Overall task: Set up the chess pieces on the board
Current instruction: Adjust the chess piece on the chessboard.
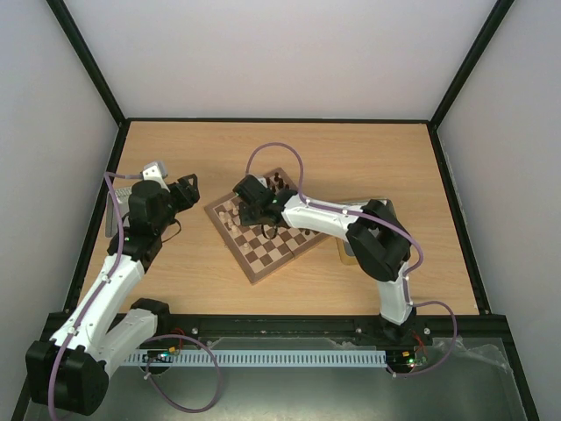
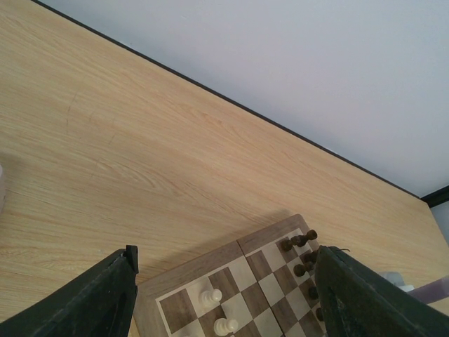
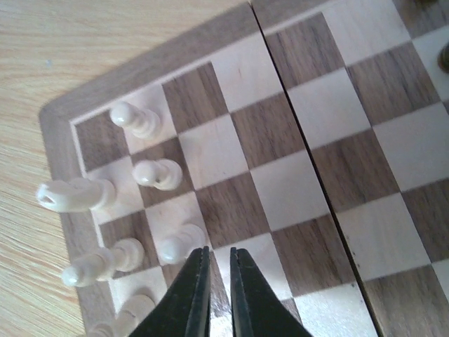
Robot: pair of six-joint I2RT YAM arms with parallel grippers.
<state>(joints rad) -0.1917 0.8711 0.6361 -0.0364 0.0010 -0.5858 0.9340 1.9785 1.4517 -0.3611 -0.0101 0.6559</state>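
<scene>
While a handful of small cream wooden chess pieces (image 3: 158,174) already sit in two short rows at one corner of the square brown-and-beige checked wooden board (image 3: 273,133), most squares in view are bare, so the set-up looks far from finished. The right claw (image 3: 219,254) hovers just beside a pawn, pinched nearly closed on nothing. The left claw (image 2: 228,256) hangs spread wide and empty above the light wooden tabletop (image 2: 140,140).

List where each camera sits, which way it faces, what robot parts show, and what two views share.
Top external: above and behind, looking down on table, board, left arm and right arm.
Left wrist: low, facing across the table to board and far wall, between its spread fingers.
Right wrist: close above the board, looking down past its near-shut fingers.
Shared: both wrist views show cream pieces.
</scene>
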